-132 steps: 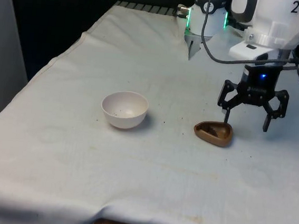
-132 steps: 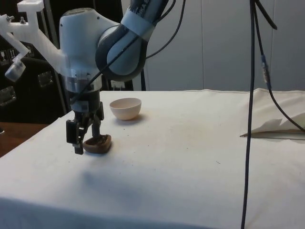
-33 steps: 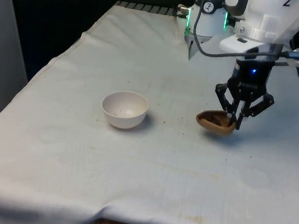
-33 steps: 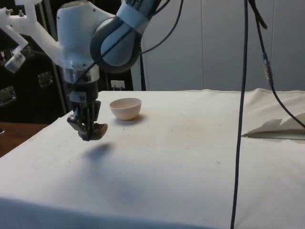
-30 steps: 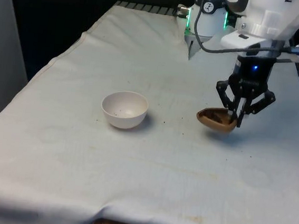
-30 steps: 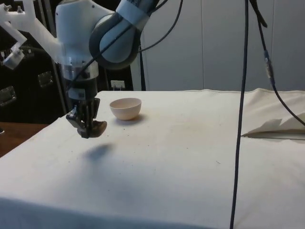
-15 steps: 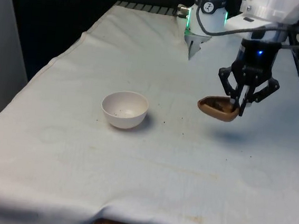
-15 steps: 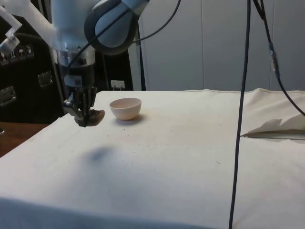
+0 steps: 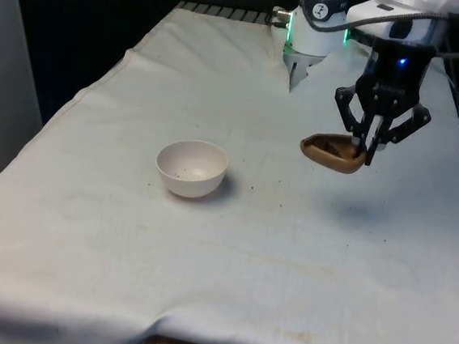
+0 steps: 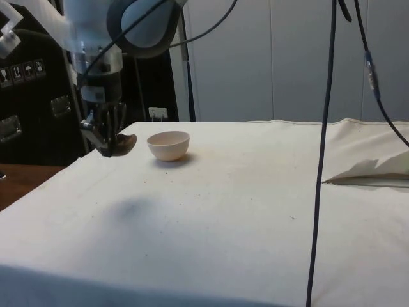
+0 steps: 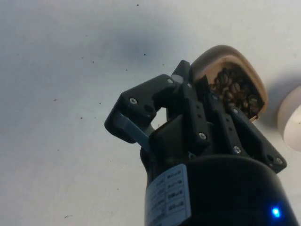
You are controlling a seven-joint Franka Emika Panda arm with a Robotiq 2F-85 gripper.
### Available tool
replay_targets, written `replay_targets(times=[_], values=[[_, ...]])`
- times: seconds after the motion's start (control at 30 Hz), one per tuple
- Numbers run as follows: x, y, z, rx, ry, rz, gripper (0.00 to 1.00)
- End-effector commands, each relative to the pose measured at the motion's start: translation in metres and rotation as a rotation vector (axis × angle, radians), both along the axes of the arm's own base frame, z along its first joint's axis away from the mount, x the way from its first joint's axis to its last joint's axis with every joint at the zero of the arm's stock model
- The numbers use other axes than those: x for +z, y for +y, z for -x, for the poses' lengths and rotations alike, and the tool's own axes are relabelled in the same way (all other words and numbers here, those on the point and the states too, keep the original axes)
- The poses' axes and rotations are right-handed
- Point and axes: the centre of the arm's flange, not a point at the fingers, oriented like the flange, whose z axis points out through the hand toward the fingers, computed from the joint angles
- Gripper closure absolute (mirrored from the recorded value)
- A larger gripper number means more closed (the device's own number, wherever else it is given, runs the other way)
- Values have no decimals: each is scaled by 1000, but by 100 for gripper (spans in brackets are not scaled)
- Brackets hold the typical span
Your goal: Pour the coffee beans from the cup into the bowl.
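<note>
Gripping the cup [image 9: 332, 153] shut, the hand [image 9: 361, 153] has risen, seemingly toward the bowl [image 9: 191, 167].

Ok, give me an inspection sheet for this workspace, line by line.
Surface: white cloth, a few dark specks, folds at one end.
Job's things: brown cup of coffee beans held in the air; white bowl on the cloth, apart from it.
Clutter: nothing seen.
Gripper: gripper shut on the cup's rim.
Cables: black cables hang in the side view.
Surroundings: black curtains; dark cabinets.
</note>
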Motion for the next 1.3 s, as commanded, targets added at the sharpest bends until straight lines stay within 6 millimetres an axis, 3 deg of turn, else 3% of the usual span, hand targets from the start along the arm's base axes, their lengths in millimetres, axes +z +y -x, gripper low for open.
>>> replay_targets(times=[0.0, 1.27], values=[[3, -2, -1, 1, 2, 5, 99], [34, -60, -10, -16, -34, 31, 99]])
